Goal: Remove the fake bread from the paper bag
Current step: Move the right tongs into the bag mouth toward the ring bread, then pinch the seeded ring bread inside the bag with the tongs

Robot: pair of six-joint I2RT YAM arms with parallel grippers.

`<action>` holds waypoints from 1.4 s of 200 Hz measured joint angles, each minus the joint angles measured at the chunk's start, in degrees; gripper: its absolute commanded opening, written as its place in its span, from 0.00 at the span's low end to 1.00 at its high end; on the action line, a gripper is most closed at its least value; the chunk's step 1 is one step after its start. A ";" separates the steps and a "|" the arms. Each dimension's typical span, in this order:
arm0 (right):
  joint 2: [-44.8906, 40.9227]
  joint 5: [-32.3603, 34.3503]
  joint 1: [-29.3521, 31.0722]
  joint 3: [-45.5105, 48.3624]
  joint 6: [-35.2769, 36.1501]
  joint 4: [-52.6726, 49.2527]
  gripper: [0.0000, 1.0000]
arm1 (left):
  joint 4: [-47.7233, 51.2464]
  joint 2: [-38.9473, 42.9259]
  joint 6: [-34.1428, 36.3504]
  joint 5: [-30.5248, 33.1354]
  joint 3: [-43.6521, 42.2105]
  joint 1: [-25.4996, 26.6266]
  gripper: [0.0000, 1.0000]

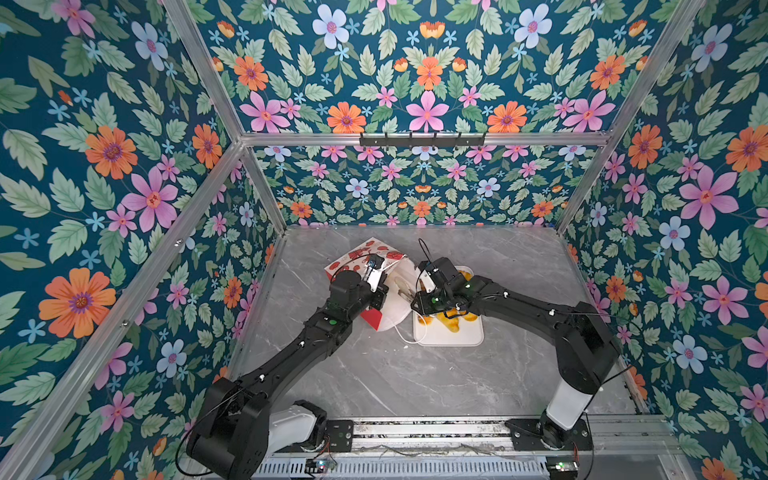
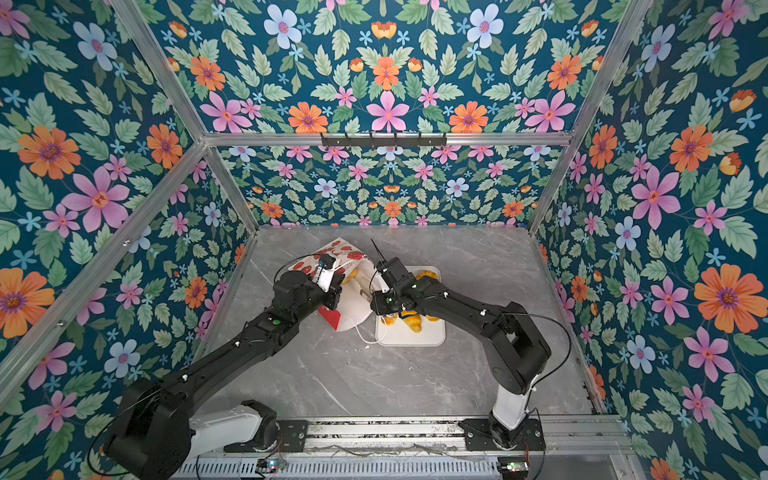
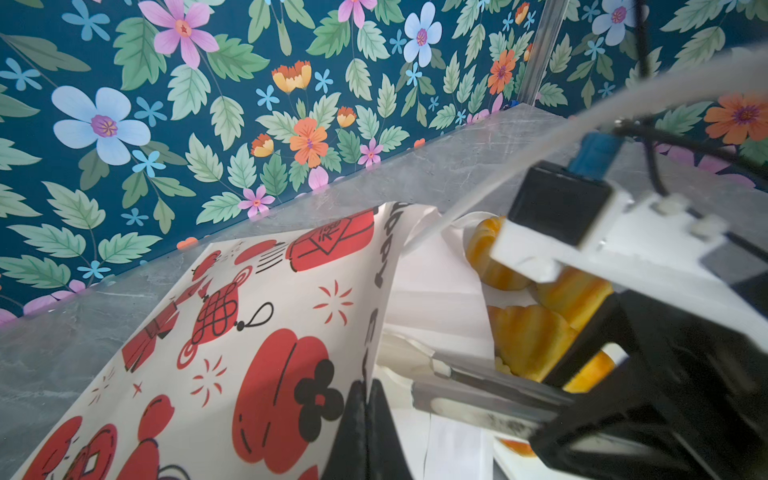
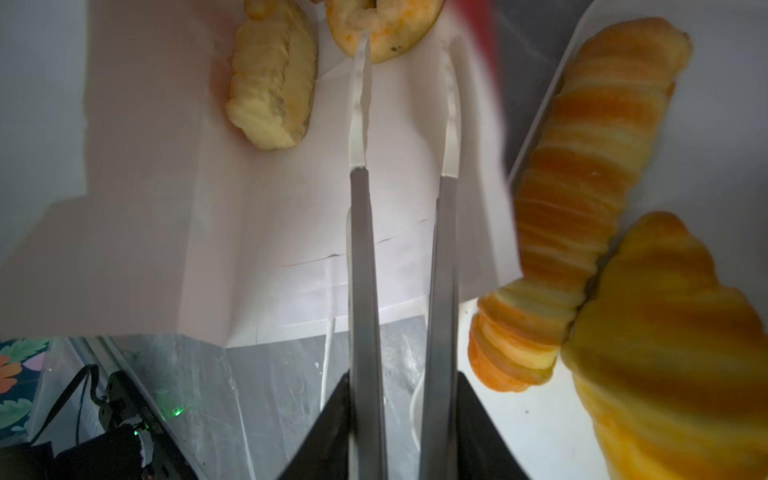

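The paper bag point(image 1: 357, 257) point(image 3: 249, 332) lies on its side on the table, mouth toward the white tray point(image 1: 449, 338). My left gripper point(image 3: 368, 386) is shut on the bag's rim, holding the mouth up. The arms of the long metal tongs in my right gripper point(image 4: 407, 41) reach inside the bag and stand a little apart. Their tips straddle one side of a ring bagel point(image 4: 386, 29), and a pale croissant point(image 4: 272, 83) lies beside it. On the tray rest a long ridged loaf point(image 4: 582, 187), a croissant point(image 4: 665, 332) and more fake bread, partly hidden under the right arm.
A white cord handle point(image 1: 405, 336) trails from the bag onto the table beside the tray. The other cord point(image 3: 540, 137) is stretched across the left wrist view. Floral walls and aluminium posts close in the grey marble table point(image 1: 395, 374).
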State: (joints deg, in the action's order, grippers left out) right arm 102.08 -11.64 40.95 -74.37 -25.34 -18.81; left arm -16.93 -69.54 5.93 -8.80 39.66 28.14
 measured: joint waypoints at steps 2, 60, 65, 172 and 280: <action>0.17 -0.09 -0.20 -0.02 0.00 0.11 0.35 | 0.02 -0.04 -0.02 -0.04 0.00 0.00 0.00; 2.54 -2.97 -0.79 -0.61 -3.69 3.34 0.36 | -1.88 -2.43 -1.38 -1.16 -0.31 1.07 0.00; 2.64 -3.13 -0.83 -0.63 -4.42 3.67 0.35 | -2.38 -2.67 -1.53 -1.27 -0.44 1.18 0.00; 7.10 -5.22 -1.81 -3.39 -9.88 8.31 0.36 | -8.00 -5.44 -4.46 -0.66 -2.03 2.91 0.00; -1.33 -1.27 1.53 6.36 -13.42 13.44 0.35 | -10.93 -5.70 -11.32 7.08 -0.26 3.10 0.00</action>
State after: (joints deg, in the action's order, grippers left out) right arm 100.75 -12.91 42.48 -68.01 -38.76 -5.37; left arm -27.86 -75.24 -5.39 -1.72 39.40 31.24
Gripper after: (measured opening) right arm 0.359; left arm 0.050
